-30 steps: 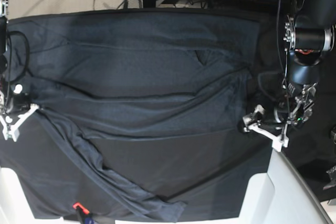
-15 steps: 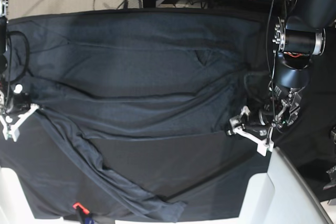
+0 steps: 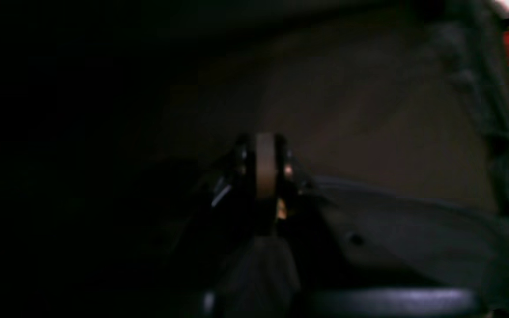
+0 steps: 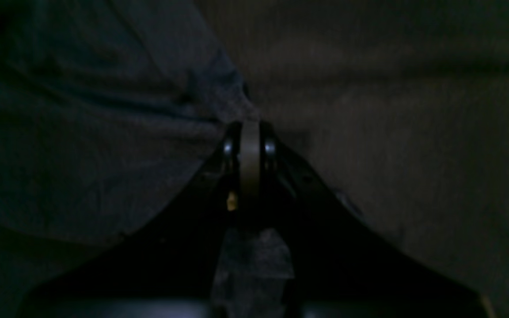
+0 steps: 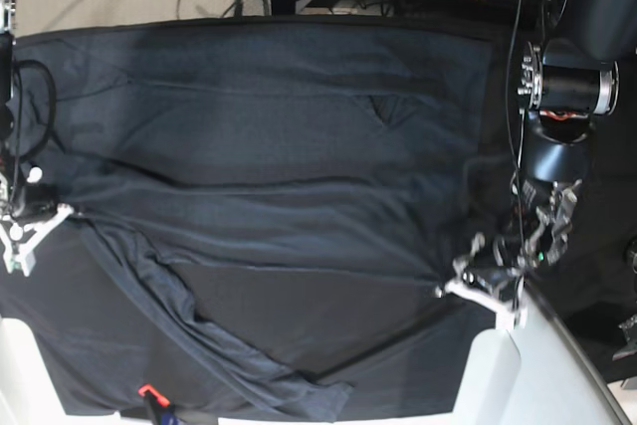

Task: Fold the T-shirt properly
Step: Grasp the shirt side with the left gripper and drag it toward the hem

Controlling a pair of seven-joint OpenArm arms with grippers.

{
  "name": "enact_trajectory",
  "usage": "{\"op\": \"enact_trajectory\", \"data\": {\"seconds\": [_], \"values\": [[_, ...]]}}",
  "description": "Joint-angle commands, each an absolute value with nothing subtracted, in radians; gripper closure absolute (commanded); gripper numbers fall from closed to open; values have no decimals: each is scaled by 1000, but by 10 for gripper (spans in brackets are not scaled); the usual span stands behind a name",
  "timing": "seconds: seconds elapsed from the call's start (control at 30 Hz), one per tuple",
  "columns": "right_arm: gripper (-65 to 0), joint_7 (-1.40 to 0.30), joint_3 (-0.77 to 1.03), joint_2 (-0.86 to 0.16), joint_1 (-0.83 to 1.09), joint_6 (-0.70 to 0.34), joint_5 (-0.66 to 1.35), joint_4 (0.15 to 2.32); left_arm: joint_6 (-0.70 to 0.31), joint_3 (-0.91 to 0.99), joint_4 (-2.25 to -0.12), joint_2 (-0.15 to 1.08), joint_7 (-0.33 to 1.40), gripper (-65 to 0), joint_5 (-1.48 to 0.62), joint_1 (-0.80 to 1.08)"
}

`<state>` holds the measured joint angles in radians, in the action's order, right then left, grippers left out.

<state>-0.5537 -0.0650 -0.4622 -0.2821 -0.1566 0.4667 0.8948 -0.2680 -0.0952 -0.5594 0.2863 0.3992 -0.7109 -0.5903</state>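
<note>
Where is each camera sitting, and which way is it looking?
Base: high above the table, looking straight down at the T-shirt spread out, with both arms at the sides.
Left wrist: on the left arm, looking along the left gripper, jaws pressed together, toward dark cloth.
Right wrist: on the right arm, looking along the right gripper, shut on a bunched bit of T-shirt.
Shared: the base view also shows the left gripper and right gripper.

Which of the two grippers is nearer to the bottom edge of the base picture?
The left gripper, on the base picture's right side, is nearer. It sits lower on the T-shirt than the right gripper, which is at the opposite side.
</note>
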Motion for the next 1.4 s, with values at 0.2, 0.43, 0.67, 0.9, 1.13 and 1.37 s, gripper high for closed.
{"op": "enact_trajectory", "data": {"seconds": [0.2, 0.43, 0.67, 0.9, 1.13, 1.37], "values": [[0, -484, -59, -484, -323, -156, 469, 905, -272, -91, -631, 302, 440, 0, -719, -636], [0, -483, -54, -484, -360, -156, 469, 881, -272, -90, -631, 302, 440, 0, -723, -638], [0, -470, -53, -484, -366, -156, 469, 875, -272, -88, -714, 317, 447, 0, -727, -630], [0, -407, -59, -483, -357, -156, 469, 874, -272, -88, -717, 318, 487, 0, -727, -628], [0, -409, -59, -483, -334, -157, 469, 874, -272, -88, -797, 320, 489, 0, -727, -567], [0, -409, -59, -478, -314, -160, 469, 834, -272, 8, -878, 320, 561, 0, -727, -501]]}}
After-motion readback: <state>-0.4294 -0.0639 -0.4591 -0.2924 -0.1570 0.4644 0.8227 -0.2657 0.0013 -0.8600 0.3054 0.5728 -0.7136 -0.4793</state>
